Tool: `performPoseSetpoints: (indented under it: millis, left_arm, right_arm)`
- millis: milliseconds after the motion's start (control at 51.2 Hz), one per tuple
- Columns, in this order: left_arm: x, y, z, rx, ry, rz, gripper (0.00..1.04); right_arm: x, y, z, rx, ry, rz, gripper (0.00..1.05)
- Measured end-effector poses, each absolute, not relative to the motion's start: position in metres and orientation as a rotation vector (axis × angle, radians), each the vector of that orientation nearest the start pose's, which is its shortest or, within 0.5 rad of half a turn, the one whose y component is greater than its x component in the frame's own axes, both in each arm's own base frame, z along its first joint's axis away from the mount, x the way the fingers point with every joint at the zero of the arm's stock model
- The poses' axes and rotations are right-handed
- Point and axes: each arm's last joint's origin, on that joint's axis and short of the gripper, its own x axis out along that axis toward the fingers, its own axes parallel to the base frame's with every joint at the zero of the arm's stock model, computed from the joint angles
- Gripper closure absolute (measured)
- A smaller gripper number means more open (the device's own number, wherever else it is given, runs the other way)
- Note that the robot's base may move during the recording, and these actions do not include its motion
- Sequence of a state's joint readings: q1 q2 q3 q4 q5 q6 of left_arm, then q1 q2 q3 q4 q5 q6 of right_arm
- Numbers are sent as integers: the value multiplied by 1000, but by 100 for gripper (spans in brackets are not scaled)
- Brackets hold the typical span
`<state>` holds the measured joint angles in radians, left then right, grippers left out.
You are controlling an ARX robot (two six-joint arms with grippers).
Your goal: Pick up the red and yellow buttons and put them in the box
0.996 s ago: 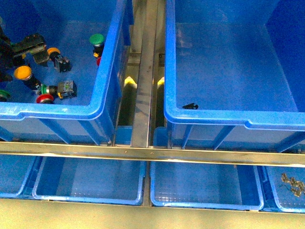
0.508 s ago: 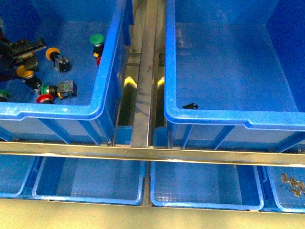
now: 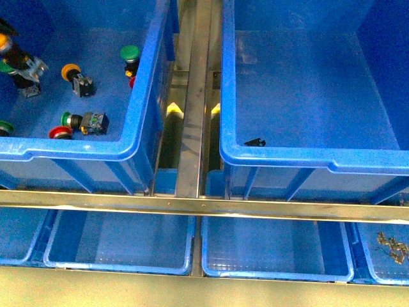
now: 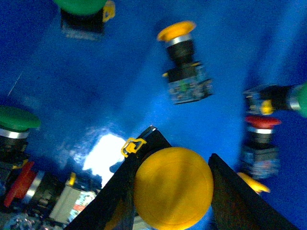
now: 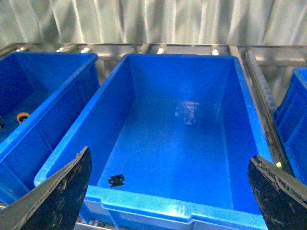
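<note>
Box [image 3: 307, 161] holds clip [image 3: 255, 142]; tool [image 4: 173, 184] grips yellow button [image 4: 172, 191].

Nothing readable anywhere, honestly. The printed patch on the body of the orange-capped button [image 4: 188, 87] is just a greenish smear in the left wrist view. Same deal with the bluish patch on the body of the red button [image 4: 259, 160] close to it, way too blurry to make out any letters or numbers. The big blue crate [image 3: 307, 160] shows plain plastic on its rim and walls, no lettering I can pick out.
</note>
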<state>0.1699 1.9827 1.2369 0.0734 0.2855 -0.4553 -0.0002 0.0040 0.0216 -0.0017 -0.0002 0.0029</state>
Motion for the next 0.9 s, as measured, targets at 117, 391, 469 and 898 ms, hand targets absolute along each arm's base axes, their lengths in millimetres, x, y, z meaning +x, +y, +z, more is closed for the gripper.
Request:
performPoseSetpoints:
  millis: [117, 391, 469, 898]
  left_arm:
    - [400, 65, 187, -673, 651, 16, 70]
    - [359, 33, 212, -965, 743, -161, 70]
    - [350, 8, 227, -996, 750, -247, 70]
    - [323, -132, 234, -952, 928, -513, 70]
  right_arm:
    - [97, 0, 170, 3, -16, 0, 7]
    - [97, 0, 170, 3, -16, 0, 7]
    - [97, 0, 170, 3, -16, 0, 7]
    - [97, 0, 170, 3, -16, 0, 7]
